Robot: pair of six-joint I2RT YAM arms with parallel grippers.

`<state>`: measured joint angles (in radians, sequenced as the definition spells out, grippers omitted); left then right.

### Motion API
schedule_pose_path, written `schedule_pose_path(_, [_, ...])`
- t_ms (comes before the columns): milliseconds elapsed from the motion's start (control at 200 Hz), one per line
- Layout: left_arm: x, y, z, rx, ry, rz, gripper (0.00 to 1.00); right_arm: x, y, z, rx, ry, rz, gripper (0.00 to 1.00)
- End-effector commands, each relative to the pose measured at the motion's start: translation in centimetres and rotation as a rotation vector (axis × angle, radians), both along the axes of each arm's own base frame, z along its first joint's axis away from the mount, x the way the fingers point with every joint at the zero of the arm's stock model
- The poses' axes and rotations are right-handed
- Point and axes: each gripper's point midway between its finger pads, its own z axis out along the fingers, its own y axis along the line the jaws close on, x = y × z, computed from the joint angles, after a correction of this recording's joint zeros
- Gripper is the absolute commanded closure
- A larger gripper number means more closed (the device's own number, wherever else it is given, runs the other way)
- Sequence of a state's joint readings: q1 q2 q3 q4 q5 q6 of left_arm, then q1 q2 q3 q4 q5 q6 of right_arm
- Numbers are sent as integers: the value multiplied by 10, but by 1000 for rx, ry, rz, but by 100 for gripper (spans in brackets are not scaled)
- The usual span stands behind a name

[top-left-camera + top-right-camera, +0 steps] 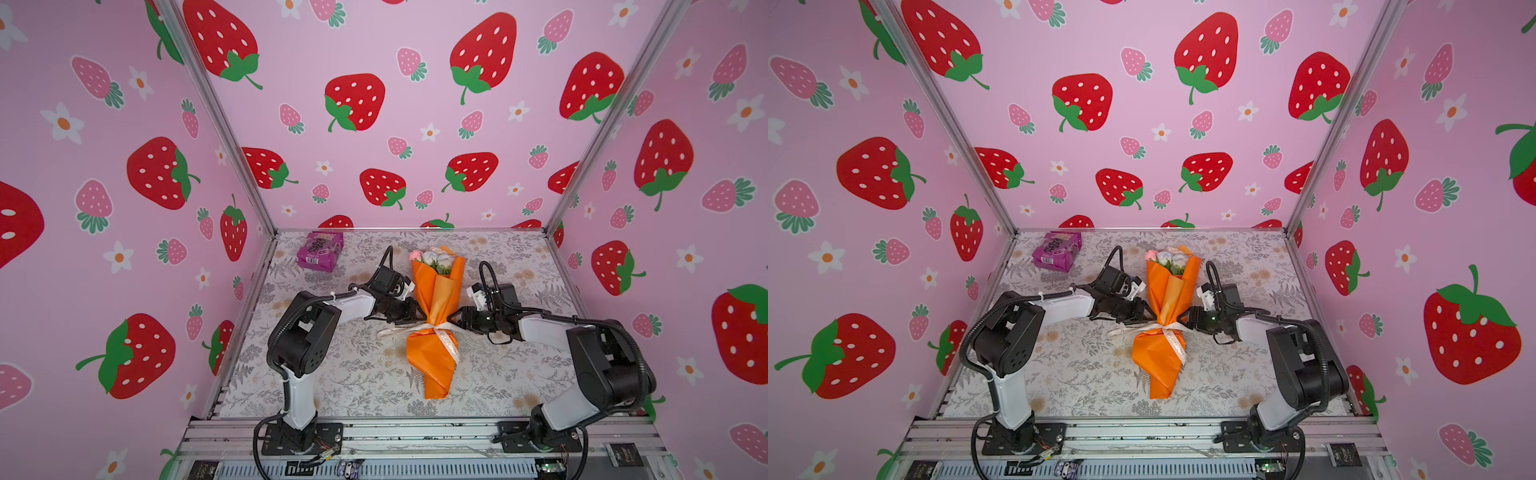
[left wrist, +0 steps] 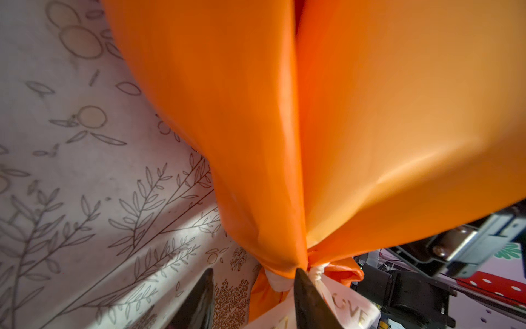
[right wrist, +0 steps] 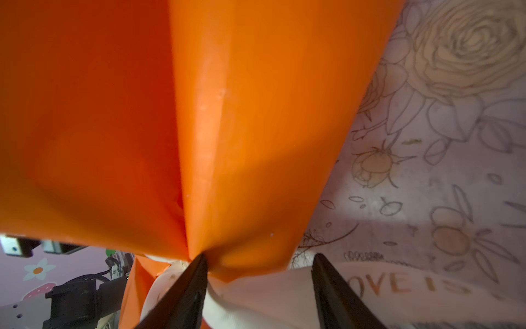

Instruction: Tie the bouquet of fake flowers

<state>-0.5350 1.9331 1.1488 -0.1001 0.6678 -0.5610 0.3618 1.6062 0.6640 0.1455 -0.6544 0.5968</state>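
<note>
The left gripper point(image 2: 253, 272) is held spread just left of the ribbon point(image 1: 448, 343) cinched around the bouquet of fake flowers point(image 1: 436, 299). The right gripper point(image 3: 257, 256) is spread just right of it. The bouquet is laid mid-way across the table point(image 1: 353, 374), heads far.

bouquet of fake flowers point(image 1: 436, 291): orange wrap is smooth paper, satin sheen, few creases. ribbon point(image 3: 398, 284): cream cloth, matt, shiny gold lettering. desk point(image 1: 357, 374) cover: matt printed sheet. purple packet point(image 1: 320, 251): glossy plastic film. front rail point(image 1: 415, 432): bare brushed metal.
</note>
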Motion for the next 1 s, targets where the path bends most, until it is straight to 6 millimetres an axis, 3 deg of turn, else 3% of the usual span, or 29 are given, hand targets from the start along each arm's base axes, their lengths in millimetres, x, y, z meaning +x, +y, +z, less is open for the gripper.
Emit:
schedule_pose_path(0, [5,-11,4,-46,9,2,55,14,10,6,21,-42,34,42])
schedule_pose_path(225, [3,-12,-10,-57,38,39,65,25,19,-11,18,-24,93,48])
schedule_pose_path(315, [2,-11,-13,-48,37,50,68,28,25,-15,34,-17,124,60])
schedule_pose_path(445, [2,-4,-18,-17,33,94,72,33,31,-22,39,0,161,64])
schedule_pose_path(780, [15,18,-10,48,-30,189,72,40,54,-26,16,-9,262,62])
schedule_pose_path(995, [19,32,8,38,-76,211,71,56,34,9,-63,-123,117,49])
